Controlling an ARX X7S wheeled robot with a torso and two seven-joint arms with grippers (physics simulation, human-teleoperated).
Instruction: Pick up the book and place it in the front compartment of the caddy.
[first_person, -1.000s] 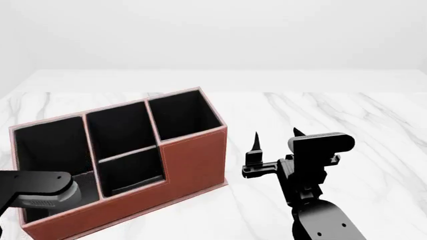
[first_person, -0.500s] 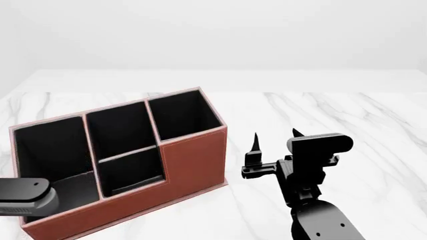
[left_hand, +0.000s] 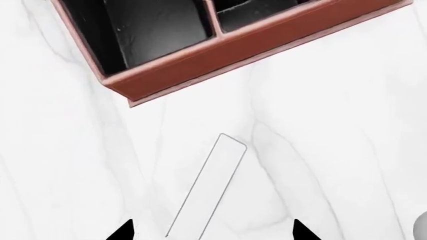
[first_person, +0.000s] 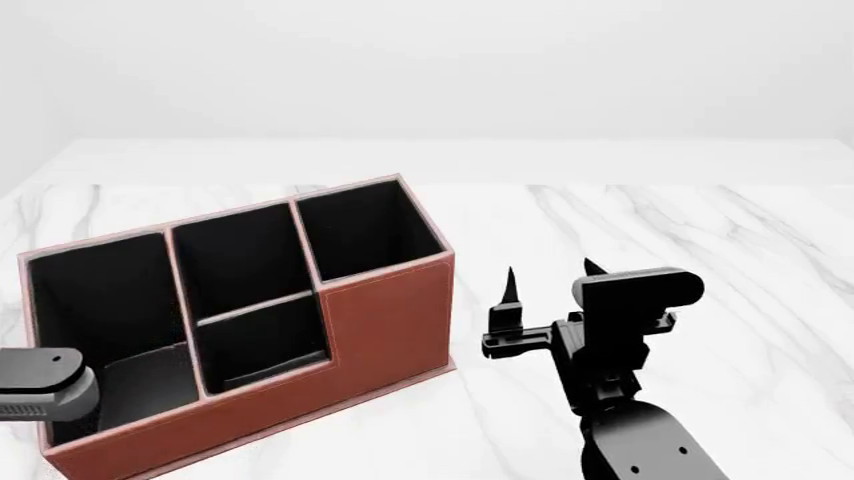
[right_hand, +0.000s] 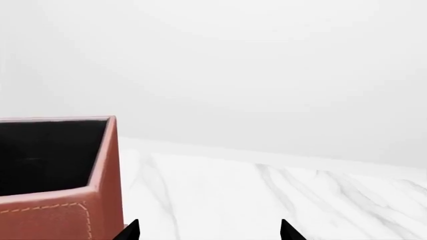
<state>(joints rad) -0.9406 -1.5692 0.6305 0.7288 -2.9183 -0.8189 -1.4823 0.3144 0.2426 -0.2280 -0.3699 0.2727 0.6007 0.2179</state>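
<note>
The book (left_hand: 208, 186) shows only in the left wrist view, as a thin white strip of page edge with dark cover lines, standing on the marble a short way from the caddy (left_hand: 233, 52). My left gripper (left_hand: 212, 234) is open and its fingertips (left_hand: 124, 232) straddle the book's near end without touching it. In the head view the caddy (first_person: 387, 320) stands at the left, and its front compartment (first_person: 263, 345) sits behind the low wall. My right gripper (first_person: 550, 285) is open and empty, just right of the caddy. It is also open in the right wrist view (right_hand: 210, 232).
The white marble table (first_person: 694, 230) extends to the right of and behind the caddy. Part of my left arm (first_person: 40, 385) shows at the head view's left edge, in front of the caddy's left pocket. A pale rounded edge (left_hand: 423, 225) shows at the left wrist view's border.
My left arm has drawn back toward the left edge of the head view. The right arm and the caddy have barely moved.
</note>
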